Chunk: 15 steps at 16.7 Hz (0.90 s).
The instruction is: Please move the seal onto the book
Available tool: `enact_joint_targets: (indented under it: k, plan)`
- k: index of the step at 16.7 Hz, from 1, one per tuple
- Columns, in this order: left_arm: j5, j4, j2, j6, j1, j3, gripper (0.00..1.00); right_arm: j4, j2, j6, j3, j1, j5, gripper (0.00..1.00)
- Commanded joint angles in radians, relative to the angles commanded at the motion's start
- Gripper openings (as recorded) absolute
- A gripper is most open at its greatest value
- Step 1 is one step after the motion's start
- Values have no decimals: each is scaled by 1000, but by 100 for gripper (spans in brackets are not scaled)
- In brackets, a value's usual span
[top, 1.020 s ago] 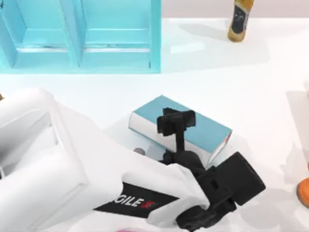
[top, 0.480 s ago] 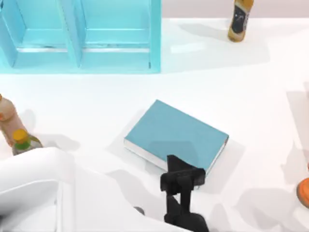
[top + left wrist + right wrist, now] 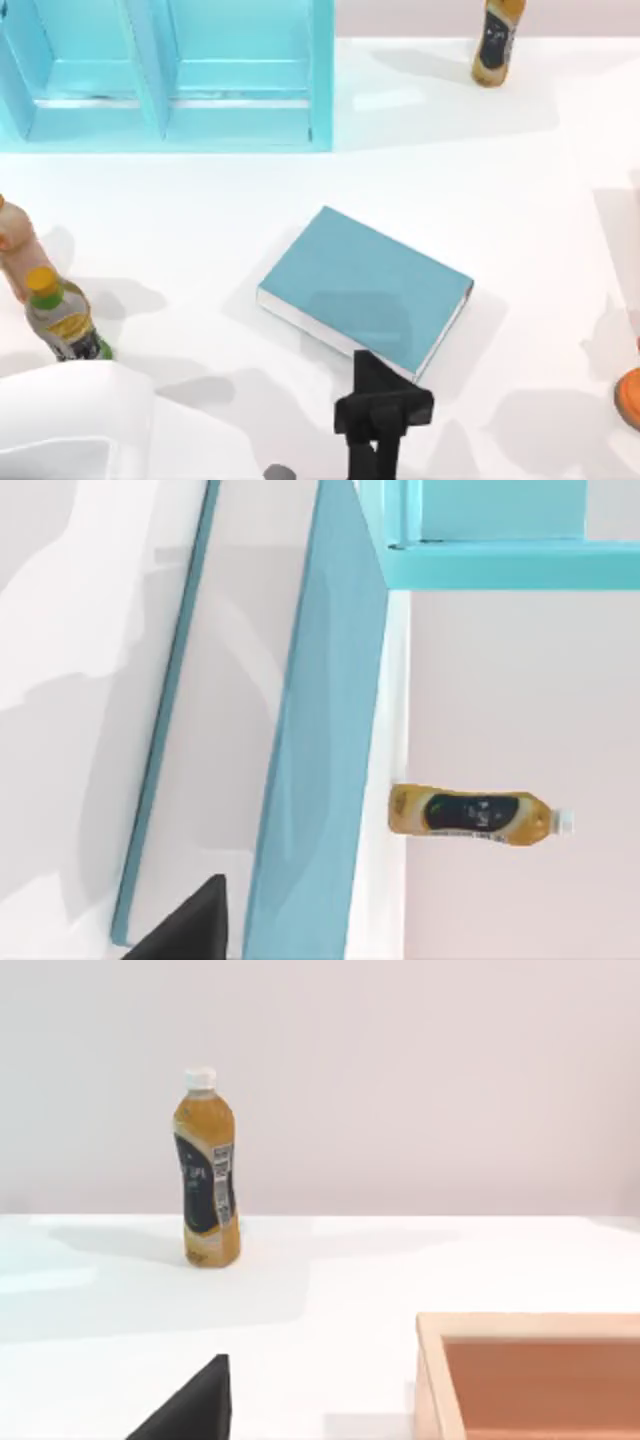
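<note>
Left claw (image 3: 383, 412) hangs just off the book's (image 3: 365, 288) near edge; whether it is spread or pinching cannot be told. No seal lies on the cover, so a lost stamp risks failure.

Book (image 3: 365, 288): plain teal-blue cover, white page edges. Shelf unit (image 3: 170, 70): light blue. Desk (image 3: 520, 190): white. Left claw (image 3: 383, 412): black; arm white. Far bottle (image 3: 497, 40): amber-yellow, dark label, white cap. Near-left bottle (image 3: 62, 318): yellow cap, green-yellow label. Box (image 3: 530, 1380): tan rim, orange inside.
</note>
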Motion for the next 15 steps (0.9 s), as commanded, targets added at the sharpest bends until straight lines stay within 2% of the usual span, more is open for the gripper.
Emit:
enact_joint_targets:
  k: [3, 6, 10, 15]
  plan:
    - [3, 0, 1, 8, 13, -1, 100, 0, 0, 0, 0, 0, 0, 100]
    - [20, -2, -50, 78, 96, -33, 100, 0, 0, 0, 0, 0, 0, 100]
    - [71, 32, -233, 293, 342, -104, 100, 0, 0, 0, 0, 0, 0, 100]
    - [195, 204, -659, 772, 698, -198, 100, 0, 0, 0, 0, 0, 0, 100]
